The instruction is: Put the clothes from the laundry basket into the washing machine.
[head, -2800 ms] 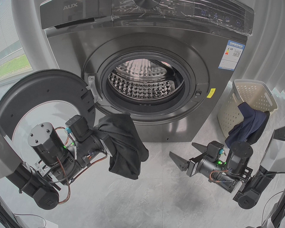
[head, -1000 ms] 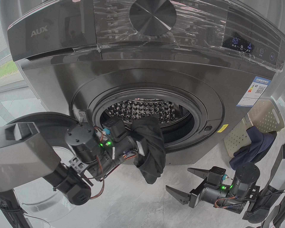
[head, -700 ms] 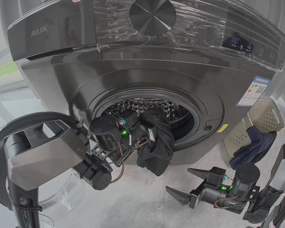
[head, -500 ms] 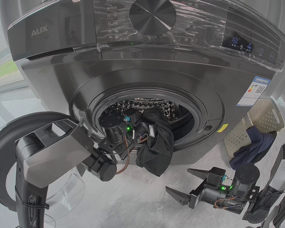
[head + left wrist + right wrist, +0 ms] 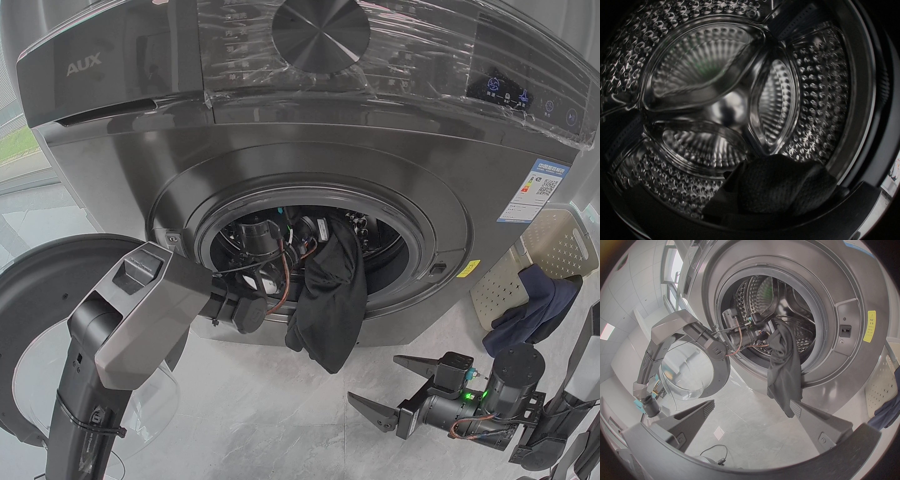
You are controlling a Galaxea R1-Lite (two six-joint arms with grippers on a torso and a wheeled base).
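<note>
A dark grey washing machine (image 5: 300, 150) stands with its round door (image 5: 50, 281) swung open to the left. My left arm reaches through the opening into the steel drum (image 5: 703, 62). Its gripper (image 5: 322, 227) is shut on a black garment (image 5: 331, 300), whose upper part lies bunched inside the drum (image 5: 775, 187). The rest hangs over the door rim and down the machine's front (image 5: 784, 371). My right gripper (image 5: 374, 378) hovers low over the floor in front of the machine, open, with nothing between its fingers (image 5: 700, 412).
A cream laundry basket (image 5: 556, 244) leans against the machine's right side, with a navy garment (image 5: 531, 312) hanging over its rim. The open door takes up the left side. Grey tiled floor (image 5: 250, 412) lies free in front of the machine.
My left arm has pushed from the door rim deeper into the drum, carrying the garment's top inside. The right arm kept still. Earlier, the head view moved closer to the machine.
</note>
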